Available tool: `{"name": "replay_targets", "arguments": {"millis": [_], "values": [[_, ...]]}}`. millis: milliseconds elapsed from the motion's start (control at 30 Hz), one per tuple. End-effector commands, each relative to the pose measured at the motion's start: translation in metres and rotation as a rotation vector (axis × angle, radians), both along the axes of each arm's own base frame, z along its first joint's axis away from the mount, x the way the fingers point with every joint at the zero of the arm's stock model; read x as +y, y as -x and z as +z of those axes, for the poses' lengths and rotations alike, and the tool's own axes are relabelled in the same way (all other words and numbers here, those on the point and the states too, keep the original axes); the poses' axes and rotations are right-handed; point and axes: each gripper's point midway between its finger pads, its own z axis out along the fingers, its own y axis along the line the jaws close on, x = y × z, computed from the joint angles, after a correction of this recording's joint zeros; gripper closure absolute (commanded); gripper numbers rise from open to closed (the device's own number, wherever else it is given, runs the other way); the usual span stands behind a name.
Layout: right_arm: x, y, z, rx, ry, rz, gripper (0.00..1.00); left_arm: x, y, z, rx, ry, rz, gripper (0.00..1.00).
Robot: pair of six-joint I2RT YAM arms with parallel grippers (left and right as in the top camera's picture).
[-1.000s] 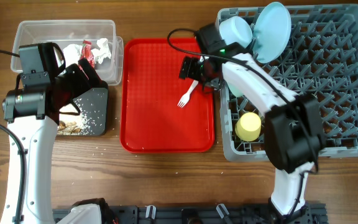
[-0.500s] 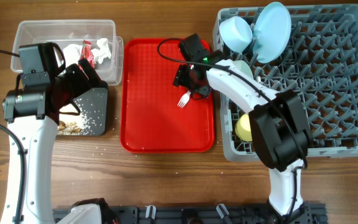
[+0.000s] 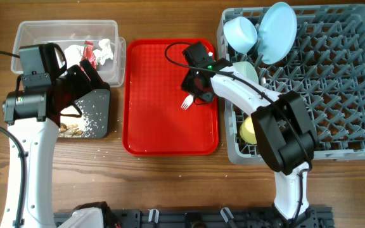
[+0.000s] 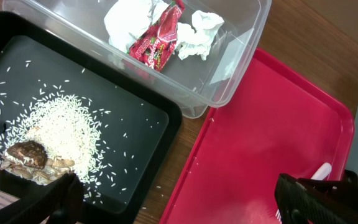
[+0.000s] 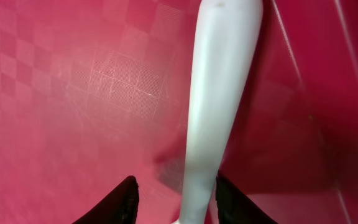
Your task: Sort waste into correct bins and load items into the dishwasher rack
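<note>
A white plastic fork (image 3: pixel 187 101) lies on the red tray (image 3: pixel 163 126), near its right side. My right gripper (image 3: pixel 198 94) is low over the fork's handle (image 5: pixel 219 93). Its jaws straddle the handle: the right finger (image 5: pixel 229 196) is against it, the left finger (image 5: pixel 124 198) a little apart. My left gripper (image 3: pixel 87 82) hangs wide open and empty above the black tray (image 3: pixel 99 123), which holds rice and brown food scraps (image 4: pixel 30 155). The red wrapper (image 4: pixel 160 40) and white tissue (image 4: pixel 126 22) lie in the clear tub (image 3: pixel 40 28).
The grey dishwasher rack (image 3: pixel 334 95) fills the right side. It holds a light blue plate (image 3: pixel 277 28), a pale blue bowl (image 3: pixel 239 33), a mint green bowl (image 3: pixel 249 69) and a yellow cup (image 3: pixel 253 128). Loose grains lie on the wood beside the black tray.
My right gripper came down onto the fork's handle, and its jaws narrowed. The left arm has not moved.
</note>
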Motion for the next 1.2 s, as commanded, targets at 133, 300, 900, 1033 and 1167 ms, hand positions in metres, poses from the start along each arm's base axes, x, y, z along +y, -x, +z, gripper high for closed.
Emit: {"name": "replay_targets", "arguments": {"millis": [133, 300, 900, 1033, 1167], "values": [[0.006, 0.017, -0.038, 0.091, -0.011, 0.019, 0.96, 0.004, -0.002, 0.005, -0.012, -0.012, 0.008, 0.00], [0.022, 0.013, -0.032, 0.048, -0.068, 0.143, 0.96, 0.004, -0.002, 0.005, -0.012, -0.012, 0.008, 0.00], [-0.125, 0.020, 0.242, -0.437, 0.115, 0.502, 0.96, 0.004, -0.002, 0.005, -0.012, -0.012, 0.008, 0.00], [-0.212, 0.054, 0.241, -0.279, 0.370, 0.328, 0.96, 0.004, -0.002, 0.005, -0.012, -0.012, 0.008, 0.00], [-0.243, 0.076, 0.204, -0.115, 0.479, 0.314, 0.96, 0.004, -0.002, 0.005, -0.013, -0.012, 0.008, 0.00]]}}
